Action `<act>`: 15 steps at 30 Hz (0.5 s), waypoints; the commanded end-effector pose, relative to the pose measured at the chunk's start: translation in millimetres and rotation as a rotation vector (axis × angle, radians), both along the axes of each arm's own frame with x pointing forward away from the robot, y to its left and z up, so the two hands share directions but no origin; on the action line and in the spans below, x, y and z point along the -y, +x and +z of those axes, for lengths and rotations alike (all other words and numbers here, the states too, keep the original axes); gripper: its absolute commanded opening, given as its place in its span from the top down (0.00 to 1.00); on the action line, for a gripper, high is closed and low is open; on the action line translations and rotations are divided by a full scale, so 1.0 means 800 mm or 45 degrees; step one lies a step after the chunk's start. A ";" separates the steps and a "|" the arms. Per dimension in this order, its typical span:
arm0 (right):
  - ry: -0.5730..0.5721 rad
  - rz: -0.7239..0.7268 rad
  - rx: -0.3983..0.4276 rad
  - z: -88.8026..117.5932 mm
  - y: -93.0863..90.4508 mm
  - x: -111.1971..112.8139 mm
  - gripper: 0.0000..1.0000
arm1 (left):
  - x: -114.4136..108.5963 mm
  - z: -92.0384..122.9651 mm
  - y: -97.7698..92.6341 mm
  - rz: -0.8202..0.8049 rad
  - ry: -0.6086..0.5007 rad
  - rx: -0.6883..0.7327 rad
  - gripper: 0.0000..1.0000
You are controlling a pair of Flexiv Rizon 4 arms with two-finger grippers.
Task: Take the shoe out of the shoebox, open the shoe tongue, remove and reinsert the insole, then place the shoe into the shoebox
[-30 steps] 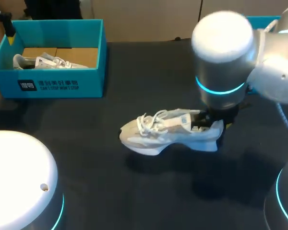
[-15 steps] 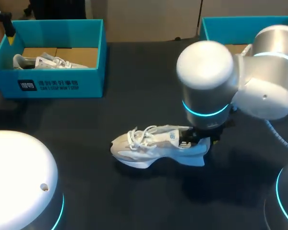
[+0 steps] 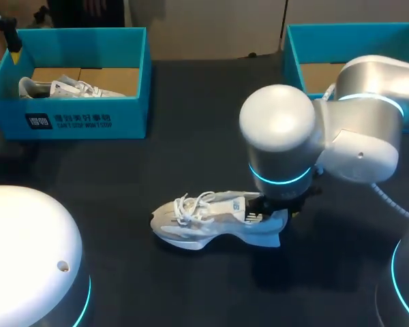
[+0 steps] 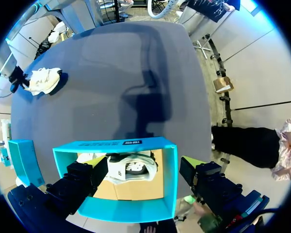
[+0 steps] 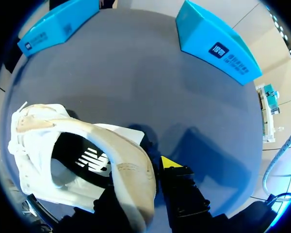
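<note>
1. The right arm (image 3: pixel 341 136) comes in from the right side and bends at a thick white joint with a lit teal ring. Its wrist points straight down over the middle of the dark table (image 3: pixel 191 109).
2. The right gripper (image 3: pixel 276 203) sits under that wrist at the heel of the white shoe (image 3: pixel 204 219). The wrist camera shows it clamped on the heel collar. One yellow-tipped finger (image 5: pixel 167 162) presses the outside of the heel and the other is hidden inside the shoe (image 5: pixel 63 145).
3. The shoe sits upright in front of the arm, toe pointing left and laces on top, well away from both boxes. I cannot tell whether its sole touches the table.
4. The right shoebox (image 3: pixel 341 34) stands open at the far right corner, behind the arm.
5. The left arm (image 3: pixel 27 252) shows as a big white rounded housing at the near left corner.
6. The left gripper (image 4: pixel 141 164) hangs above the left shoebox (image 4: pixel 121 208) at the far left, facing down into it. Its fingers are spread wide, though much closer together than the box's side walls, and touch nothing.
7. A second shoe (image 4: pixel 131 167) lies inside that box on brown cardboard.
</note>
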State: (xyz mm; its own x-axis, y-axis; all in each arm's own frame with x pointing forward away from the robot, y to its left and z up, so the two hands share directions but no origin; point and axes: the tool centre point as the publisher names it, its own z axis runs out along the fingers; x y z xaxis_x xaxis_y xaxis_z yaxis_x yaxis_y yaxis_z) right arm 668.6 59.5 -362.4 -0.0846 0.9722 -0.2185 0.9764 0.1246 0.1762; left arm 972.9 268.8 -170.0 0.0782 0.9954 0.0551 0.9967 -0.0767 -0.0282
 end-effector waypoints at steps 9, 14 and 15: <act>-0.011 0.046 0.004 -0.015 0.004 0.001 1.00 | 0.000 0.001 -0.002 0.000 0.003 0.003 0.00; -0.014 0.058 0.003 -0.018 0.007 -0.001 1.00 | 0.000 0.001 -0.002 0.000 0.003 0.003 0.00; -0.013 0.058 0.000 -0.019 0.007 -0.001 1.00 | 0.000 0.001 -0.002 0.000 0.003 0.003 0.00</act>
